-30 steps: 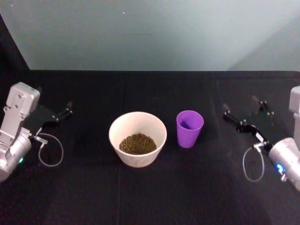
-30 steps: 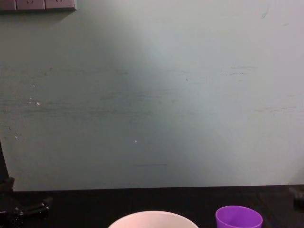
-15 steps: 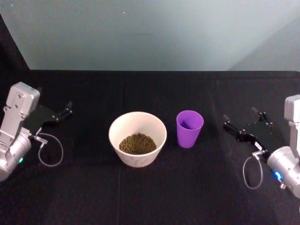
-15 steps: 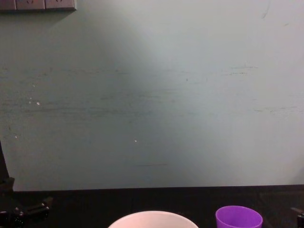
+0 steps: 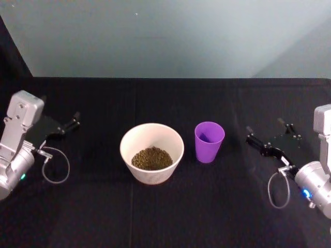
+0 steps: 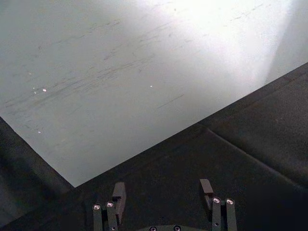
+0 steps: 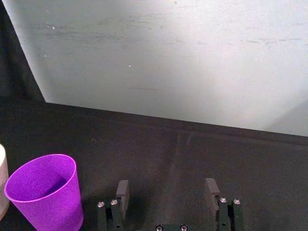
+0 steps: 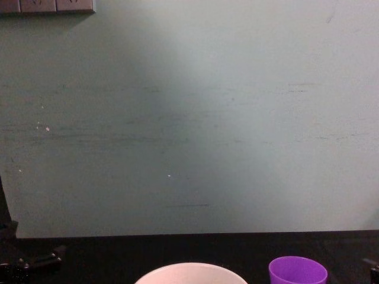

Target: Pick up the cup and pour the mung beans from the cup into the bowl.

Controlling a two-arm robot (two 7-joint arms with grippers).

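The purple cup point(image 5: 209, 141) stands upright on the black table, just right of the bowl point(image 5: 152, 135). Its inside shows bare purple in the right wrist view point(image 7: 44, 191). The wide pale bowl holds a heap of mung beans point(image 5: 151, 158). My right gripper point(image 5: 265, 130) hovers open to the right of the cup, apart from it, with nothing between its fingers point(image 7: 166, 188). At the far left my left gripper point(image 5: 72, 121) stays open and empty point(image 6: 162, 188), away from the bowl. In the chest view the cup's rim point(image 8: 297, 271) and the bowl's rim point(image 8: 189, 272) sit at the bottom edge.
A black cloth covers the table point(image 5: 165, 212). A pale green wall point(image 5: 170, 36) rises right behind its far edge. A strip of wall sockets point(image 8: 47, 6) sits high on the left. Cable loops hang from both wrists.
My right gripper has drawn back a little toward the table's near side and sits lower in the chest view. The left arm, cup and bowl have stayed put.
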